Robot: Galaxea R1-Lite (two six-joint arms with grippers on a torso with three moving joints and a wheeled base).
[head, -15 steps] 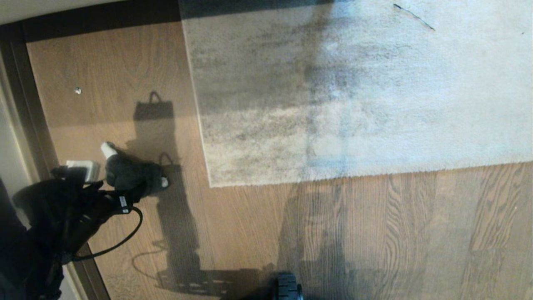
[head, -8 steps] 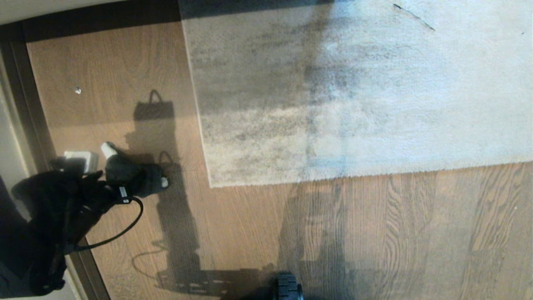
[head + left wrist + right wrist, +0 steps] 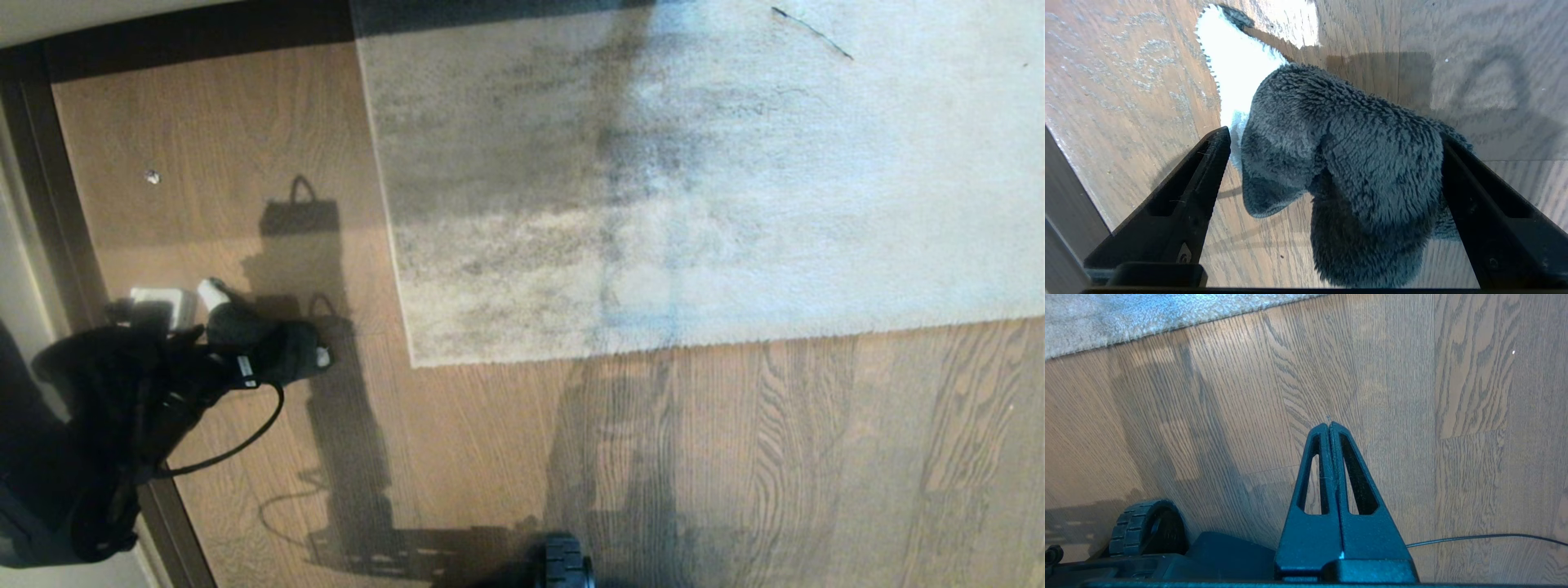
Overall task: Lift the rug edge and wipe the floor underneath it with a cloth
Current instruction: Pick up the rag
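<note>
1. The cloth (image 3: 1347, 171) lies bunched on the floor (image 3: 490, 457) between the wide-spread jaws of the left gripper (image 3: 1331, 163), not yet clamped.
2. The rug edge (image 3: 571, 349) sits well off to that gripper's right.
3. The right gripper (image 3: 1329, 426) hangs clenched and empty, nearer the rug.

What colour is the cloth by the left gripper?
Dark grey-blue, fuzzy cloth; clearest in the left wrist view.

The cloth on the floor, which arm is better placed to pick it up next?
Left. The left gripper is open with its fingers on either side of the cloth, well to the left of the rug edge. The right gripper is shut and parked over bare floor.
</note>
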